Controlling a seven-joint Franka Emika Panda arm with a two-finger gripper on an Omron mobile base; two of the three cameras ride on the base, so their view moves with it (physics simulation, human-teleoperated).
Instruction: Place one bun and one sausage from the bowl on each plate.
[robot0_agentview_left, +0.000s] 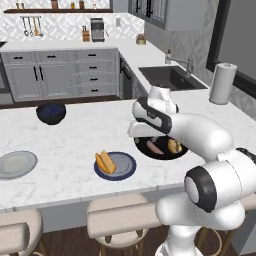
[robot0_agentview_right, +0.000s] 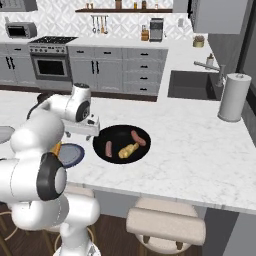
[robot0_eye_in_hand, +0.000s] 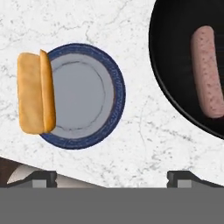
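The gripper (robot0_eye_in_hand: 112, 177), jaws wide and empty, hangs between the dark blue plate (robot0_eye_in_hand: 114, 94) at ten o'clock, bun (robot0_eye_in_hand: 36, 92) overhanging its rim, and the black bowl (robot0_eye_in_hand: 168, 83) at two, where a sausage (robot0_eye_in_hand: 208, 70) probably comes next

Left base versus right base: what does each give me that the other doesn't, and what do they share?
Left base view: the whole blue plate with a bun on its rim, and the whole grey plate, bare. The arm covers part of the bowl here.
Right base view: the bowl unobstructed, holding two sausages and a second bun.
Both: bowl, blue plate, sink, paper towel roll.
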